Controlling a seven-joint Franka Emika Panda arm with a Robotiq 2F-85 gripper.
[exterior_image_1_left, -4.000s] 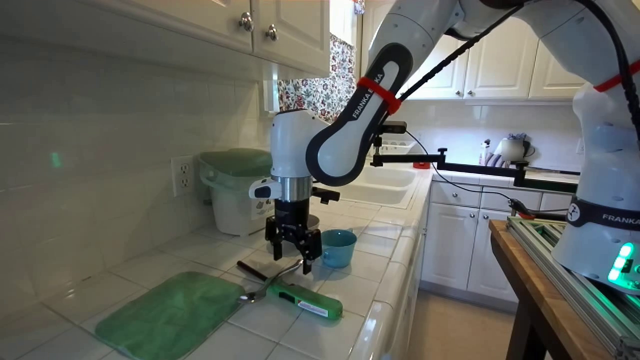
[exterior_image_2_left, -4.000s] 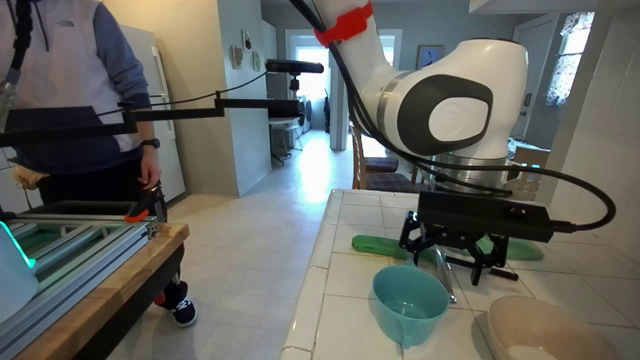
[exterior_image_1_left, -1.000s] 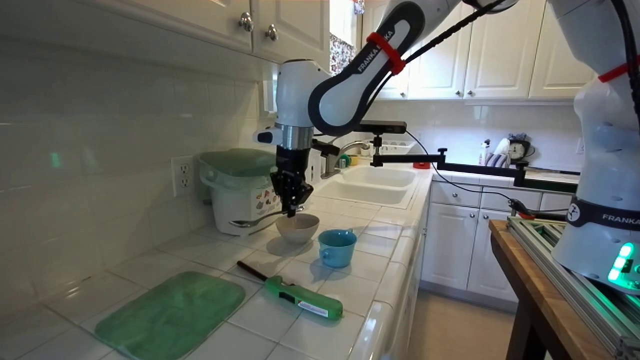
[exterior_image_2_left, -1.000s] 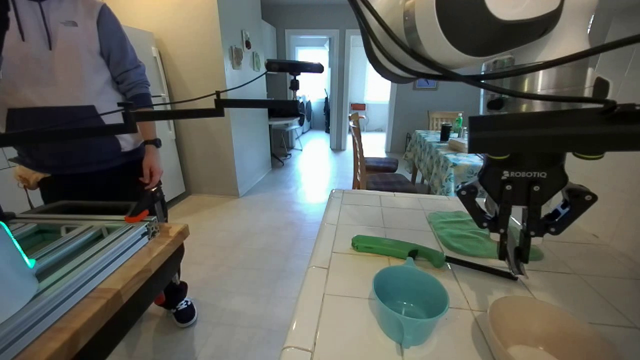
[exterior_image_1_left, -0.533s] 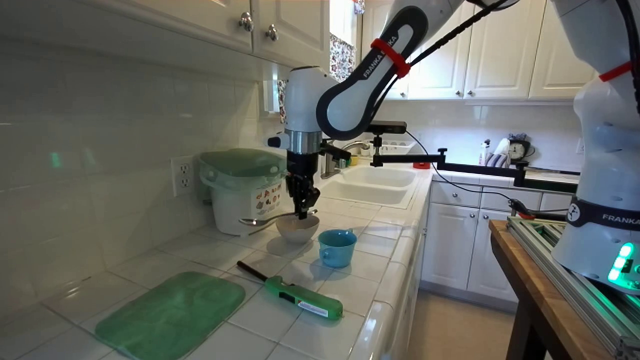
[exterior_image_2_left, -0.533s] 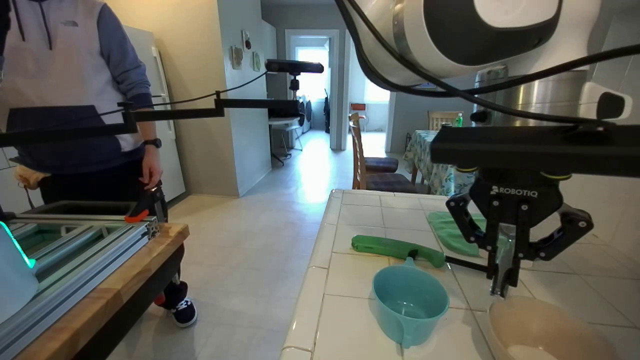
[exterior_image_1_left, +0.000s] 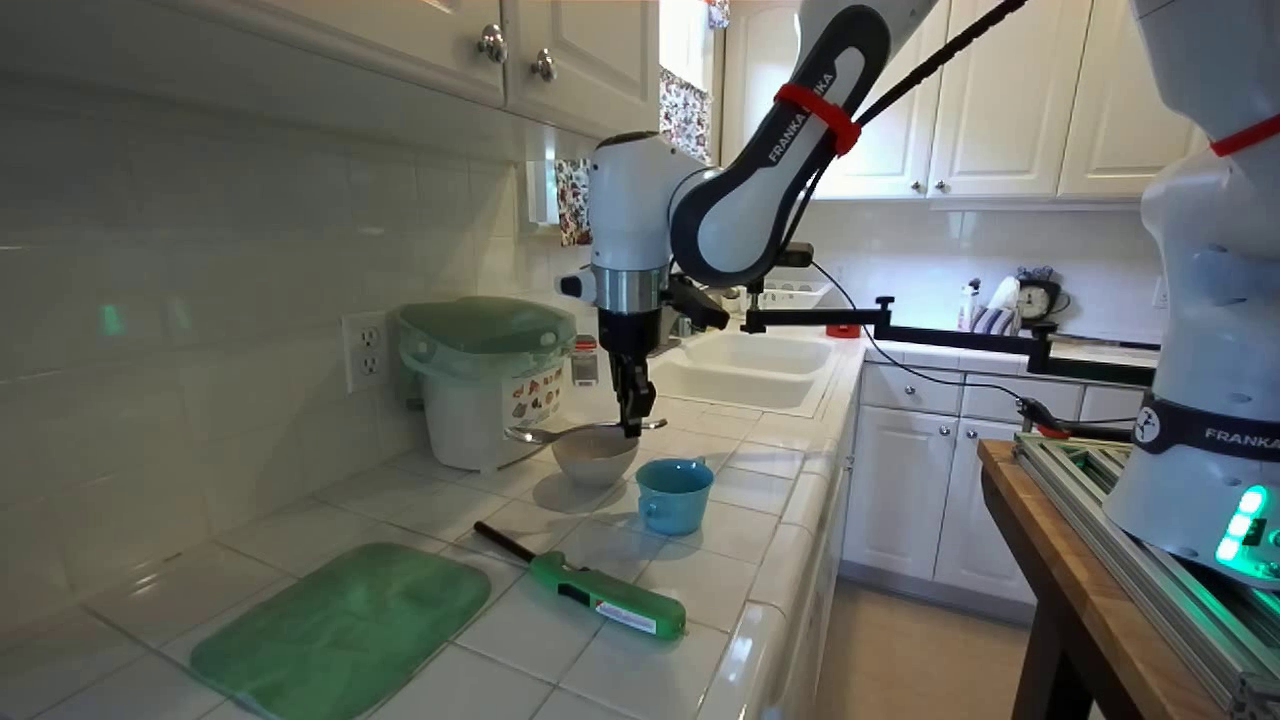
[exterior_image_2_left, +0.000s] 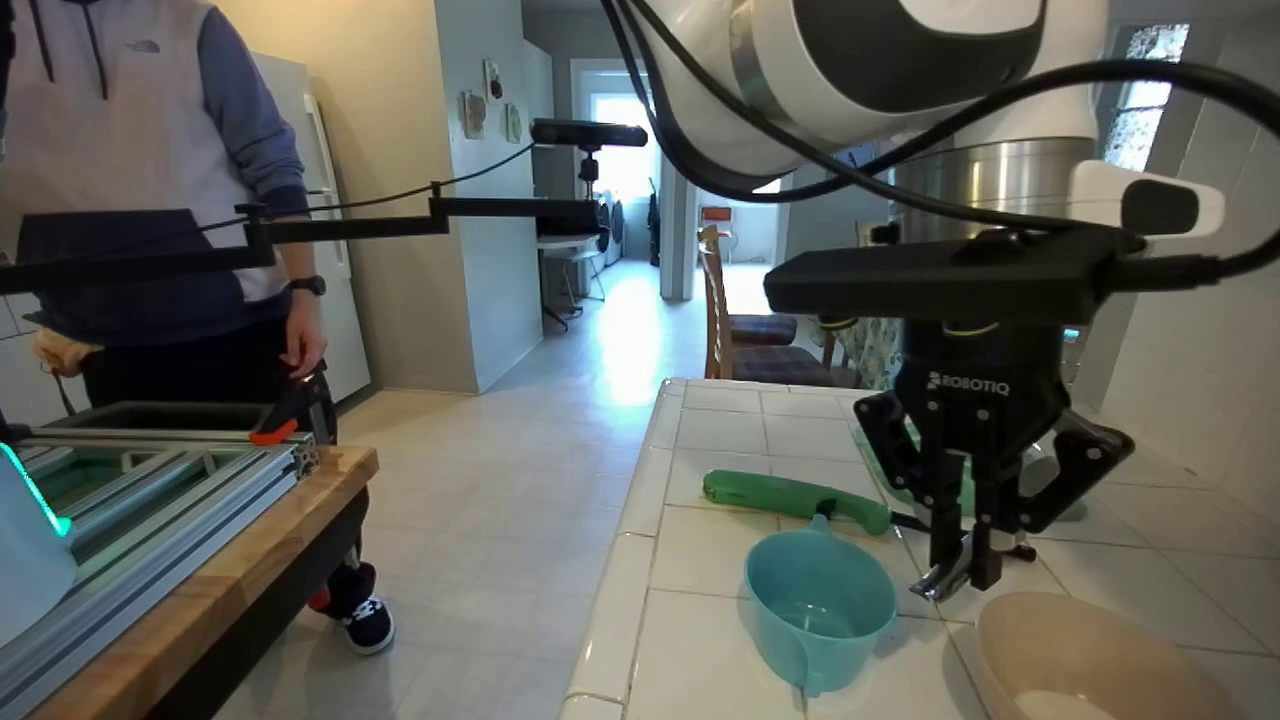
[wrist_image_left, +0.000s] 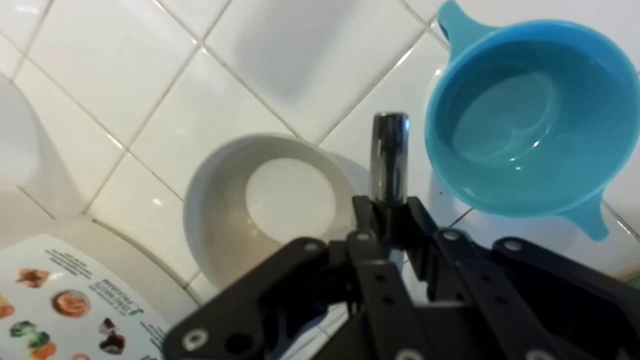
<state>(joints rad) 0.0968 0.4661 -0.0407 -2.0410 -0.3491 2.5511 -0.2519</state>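
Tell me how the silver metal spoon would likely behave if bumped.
The long silver metal spoon would probably be stiff, as it juts out without sagging. Its shiny, smooth surface may be slippery. Gripped nearer one end by the black two-fingered pincer, it could swivel if knocked at the other.

The worktop (exterior_image_1_left: 490, 690) is tiled white. In an exterior view, with the blue cup (exterior_image_1_left: 675, 505) at the dial's centre, a bowl (exterior_image_1_left: 592, 466) stands near at ten o'clock, a bin (exterior_image_1_left: 465, 405) farther out at ten; a green lighter (exterior_image_1_left: 618, 595) lies at seven, a green cloth (exterior_image_1_left: 345, 630) flat at eight.
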